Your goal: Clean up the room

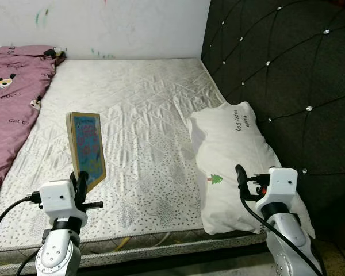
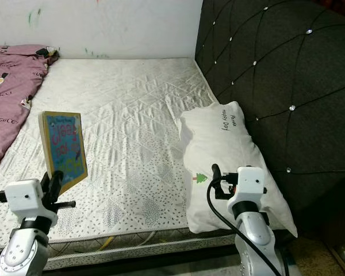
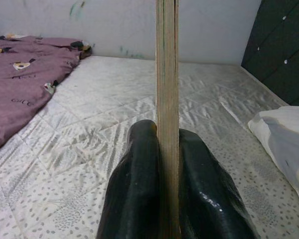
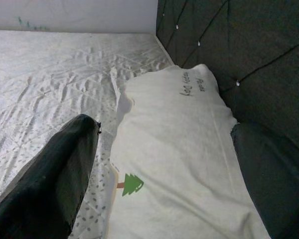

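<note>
- Left gripper raised at the near left edge of the mattress, fingers pressed onto both faces of a thin book.
- Book held upright above the mattress, colourful cover facing right, lower corner pinched between the black fingers.
- Seen edge-on from the left wrist: pale page block standing straight up between the two pads.
- Right gripper hovering over the near end of the white pillow, fingers spread wide, one on each side of it, gripping nothing.
- Pillow lying along the right side of the mattress, against the dark tufted headboard; small green tree print at its near end, handwriting-style lettering at its far end.
- Purple blanket bunched along the far left of the mattress, well apart from book and pillow.
- White wall at the far side, smudged with faint colour marks.
</note>
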`<state>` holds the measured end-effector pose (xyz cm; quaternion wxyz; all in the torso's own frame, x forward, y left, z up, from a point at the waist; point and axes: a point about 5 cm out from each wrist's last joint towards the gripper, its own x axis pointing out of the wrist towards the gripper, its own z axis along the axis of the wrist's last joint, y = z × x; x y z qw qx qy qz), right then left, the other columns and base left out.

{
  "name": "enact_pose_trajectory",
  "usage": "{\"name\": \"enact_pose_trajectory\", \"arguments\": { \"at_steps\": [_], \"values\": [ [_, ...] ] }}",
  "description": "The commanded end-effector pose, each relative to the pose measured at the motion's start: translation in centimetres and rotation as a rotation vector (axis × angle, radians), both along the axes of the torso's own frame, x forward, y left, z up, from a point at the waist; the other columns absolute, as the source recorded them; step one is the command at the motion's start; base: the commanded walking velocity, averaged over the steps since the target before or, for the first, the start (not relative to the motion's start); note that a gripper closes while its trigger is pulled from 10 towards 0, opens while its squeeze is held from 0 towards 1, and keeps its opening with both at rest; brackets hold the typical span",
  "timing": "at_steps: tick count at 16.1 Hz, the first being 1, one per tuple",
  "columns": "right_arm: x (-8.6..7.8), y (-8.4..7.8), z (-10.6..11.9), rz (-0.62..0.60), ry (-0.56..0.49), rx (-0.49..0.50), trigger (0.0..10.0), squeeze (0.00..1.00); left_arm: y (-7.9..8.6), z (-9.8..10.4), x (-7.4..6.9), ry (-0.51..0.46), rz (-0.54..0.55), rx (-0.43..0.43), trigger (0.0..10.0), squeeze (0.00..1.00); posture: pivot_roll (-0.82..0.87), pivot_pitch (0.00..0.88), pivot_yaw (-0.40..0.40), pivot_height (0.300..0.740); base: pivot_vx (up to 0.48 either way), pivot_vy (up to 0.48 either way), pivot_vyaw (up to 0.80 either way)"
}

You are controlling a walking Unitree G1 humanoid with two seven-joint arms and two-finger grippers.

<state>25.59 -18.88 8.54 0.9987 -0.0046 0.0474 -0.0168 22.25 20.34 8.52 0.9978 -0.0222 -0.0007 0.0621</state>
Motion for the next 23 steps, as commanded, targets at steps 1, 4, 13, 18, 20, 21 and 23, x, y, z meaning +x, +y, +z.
{"name": "enact_pose_trajectory", "arguments": {
  "at_steps": [1, 4, 13, 18, 20, 21, 23],
  "values": [
    [0.37, -0.19, 0.2, -0.01, -0.013, 0.0, 10.0, 0.0, 0.15, 0.83, 0.41, -0.044, 0.009, 0.021, 10.0, 0.0, 0.02, 0.01, -0.021, 0.74, 0.0, 0.0, 0.0],
    [0.96, 0.26, 0.3, 0.009, -0.015, 0.011, 10.0, 0.0, 0.28, 0.53, 0.63, -0.032, 0.026, 0.028, 10.0, 0.0, 0.03, 0.0, -0.03, 0.74, 0.0, 0.0, 0.0],
    [1.17, 0.48, 0.22, 0.043, -0.01, -0.016, 10.0, 0.0, 0.12, 0.23, 0.49, -0.016, 0.035, 0.02, 10.0, 0.0, 0.02, 0.02, -0.043, 0.74, 0.0, 0.0, 0.0],
    [1.04, 0.43, 0.06, 0.045, -0.001, -0.019, 10.0, 0.0, 0.4, 0.14, 0.41, -0.005, 0.058, 0.026, 10.0, 0.0, 0.02, 0.03, -0.044, 0.74, 0.0, 0.0, 0.0],
    [1.01, 0.61, -0.03, 0.049, 0.002, -0.016, 10.0, 0.0, 0.4, 0.16, 0.35, -0.005, 0.058, 0.028, 10.0, 0.0, 0.03, 0.032, -0.042, 0.74, 0.0, 0.0, 0.0],
    [1.0, 0.67, -0.06, 0.051, 0.003, -0.015, 10.0, 0.0, 0.43, 0.17, 0.33, -0.004, 0.058, 0.029, 10.0, 0.0, 0.02, 0.033, -0.042, 0.74, 0.0, 0.0, 0.0],
    [1.02, 0.71, -0.11, 0.055, 0.006, -0.014, 10.0, 0.0, 0.42, 0.18, 0.35, -0.001, 0.056, 0.03, 10.0, 0.0, 0.02, 0.034, -0.042, 0.74, 0.0, 0.0, 0.0]
  ]
}}
